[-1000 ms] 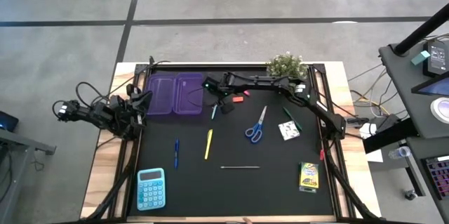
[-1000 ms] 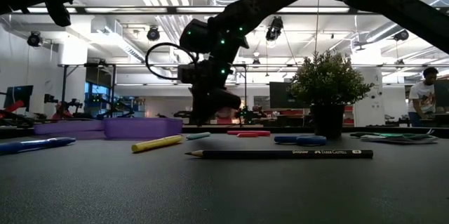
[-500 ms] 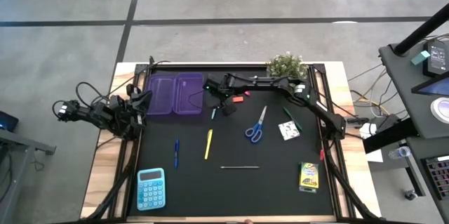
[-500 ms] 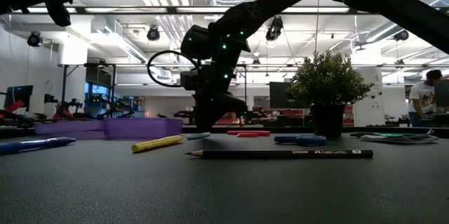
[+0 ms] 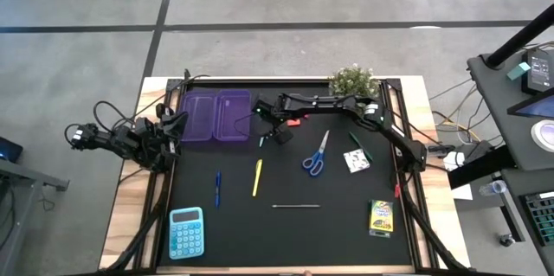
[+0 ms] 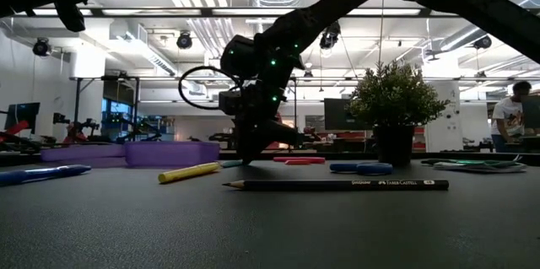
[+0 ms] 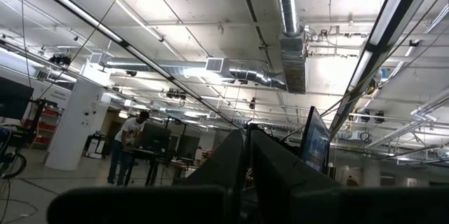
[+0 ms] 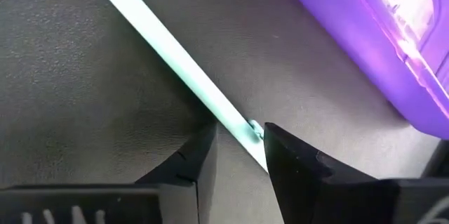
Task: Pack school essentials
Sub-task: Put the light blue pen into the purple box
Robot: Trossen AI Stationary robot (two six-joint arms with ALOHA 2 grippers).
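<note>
Right gripper (image 8: 235,155) is down at the counter (image 5: 286,228) just to the right of the purple case (image 5: 215,104), straddling a pale teal pen (image 8: 175,69). In the right wrist view the pen's clip end sits in the gap between the two fingers, one finger on each side. Jaws are part-way apart; contact with the barrel cannot be confirmed, so not counted as a grip yet.

Key relation: the pen's long axis runs across the line between the fingers, so closing should pinch the barrel across its width. The pen lies beside the case's near wall, not inside it.

Left gripper (image 5: 173,129) waits at the counter's left edge, jaws together, holding nothing. The right arm is clearly the nearer one.

Not yet packed, out on the counter: yellow pen (image 5: 257,177), blue pen (image 5: 217,188), scissors (image 5: 316,155), pencil (image 5: 296,206), crayon box (image 5: 381,216).
</note>
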